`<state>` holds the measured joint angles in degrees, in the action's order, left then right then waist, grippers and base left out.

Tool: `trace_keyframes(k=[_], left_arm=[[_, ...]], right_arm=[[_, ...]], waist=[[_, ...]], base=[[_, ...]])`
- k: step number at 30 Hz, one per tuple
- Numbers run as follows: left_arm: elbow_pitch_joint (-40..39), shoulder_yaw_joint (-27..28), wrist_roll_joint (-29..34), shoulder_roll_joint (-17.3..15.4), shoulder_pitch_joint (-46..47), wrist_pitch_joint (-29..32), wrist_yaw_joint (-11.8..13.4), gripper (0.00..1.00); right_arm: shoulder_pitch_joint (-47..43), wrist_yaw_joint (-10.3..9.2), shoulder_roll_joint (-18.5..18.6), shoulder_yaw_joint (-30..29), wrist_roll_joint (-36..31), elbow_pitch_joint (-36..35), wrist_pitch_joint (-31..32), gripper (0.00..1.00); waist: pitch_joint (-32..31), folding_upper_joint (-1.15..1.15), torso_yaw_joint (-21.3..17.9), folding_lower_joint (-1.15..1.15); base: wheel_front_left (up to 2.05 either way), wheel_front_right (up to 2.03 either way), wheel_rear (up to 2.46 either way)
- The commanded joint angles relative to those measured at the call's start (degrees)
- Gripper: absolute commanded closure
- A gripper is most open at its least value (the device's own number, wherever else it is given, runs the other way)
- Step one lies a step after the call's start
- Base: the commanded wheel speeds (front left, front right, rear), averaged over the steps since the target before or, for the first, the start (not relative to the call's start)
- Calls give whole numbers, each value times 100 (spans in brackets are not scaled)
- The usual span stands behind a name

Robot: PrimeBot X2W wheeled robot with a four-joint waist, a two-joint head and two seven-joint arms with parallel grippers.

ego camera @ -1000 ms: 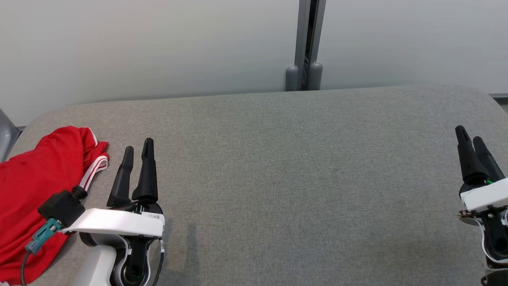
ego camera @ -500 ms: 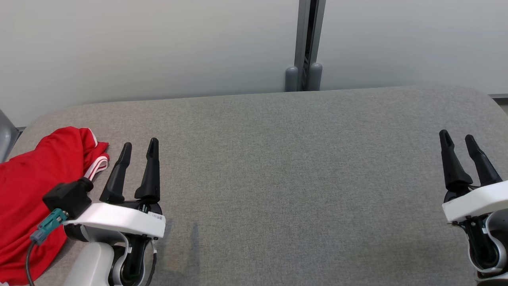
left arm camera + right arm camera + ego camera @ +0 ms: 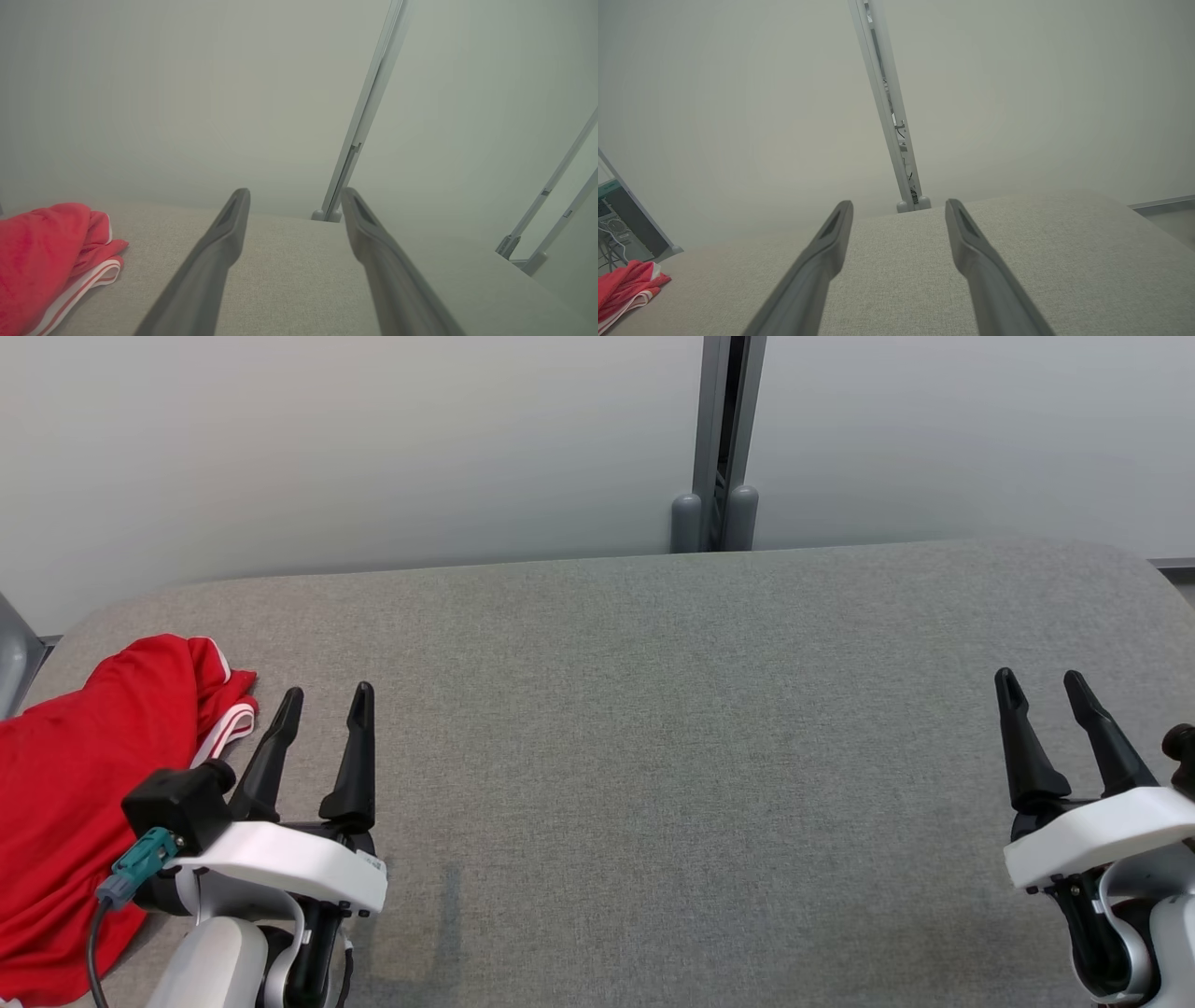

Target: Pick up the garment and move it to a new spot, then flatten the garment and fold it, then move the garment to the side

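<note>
1. A crumpled red fabric garment with white-striped trim (image 3: 84, 775) lies heaped on the grey cloth-covered tabletop (image 3: 653, 709). It is far to the left of the grey upright metal post (image 3: 719, 439) that stands behind the tabletop's far edge.
2. The left gripper (image 3: 329, 691) hovers left of the post and much nearer the robot. It is just beside the garment's striped hem but apart from it, and its jaws are spread and empty.
3. The right gripper (image 3: 1038, 677) hangs far to the right of the post, about as near the robot as the other. Its jaws are likewise released and hold nothing.
4. In the left wrist view the garment (image 3: 42, 252) sits left of the two dark fingers (image 3: 219, 252), and the post's foot (image 3: 327, 214) shows between their tips.
5. In the right wrist view the garment (image 3: 621, 284) is a small red heap well left of the post (image 3: 896, 140).
</note>
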<state>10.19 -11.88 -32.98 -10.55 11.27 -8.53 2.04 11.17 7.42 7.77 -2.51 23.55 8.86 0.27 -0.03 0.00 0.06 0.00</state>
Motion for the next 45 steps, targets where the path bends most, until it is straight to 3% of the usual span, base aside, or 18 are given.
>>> trace_keyframes(k=[1,16,45], left_arm=[[-56,25,153,-69,27,19,29,0],[-85,-2,830,-165,-116,136,177,0],[-40,51,1434,-200,-323,688,295,0]], right_arm=[[15,9,34,31,-147,-65,-75,0],[-185,10,-133,78,-701,-33,-233,0],[-547,11,-366,14,-1587,-209,-375,0]], waist=[[-1,0,4,0],[-1,0,14,0],[4,0,11,0]], base=[[0,0,0],[0,0,0],[0,0,0]])
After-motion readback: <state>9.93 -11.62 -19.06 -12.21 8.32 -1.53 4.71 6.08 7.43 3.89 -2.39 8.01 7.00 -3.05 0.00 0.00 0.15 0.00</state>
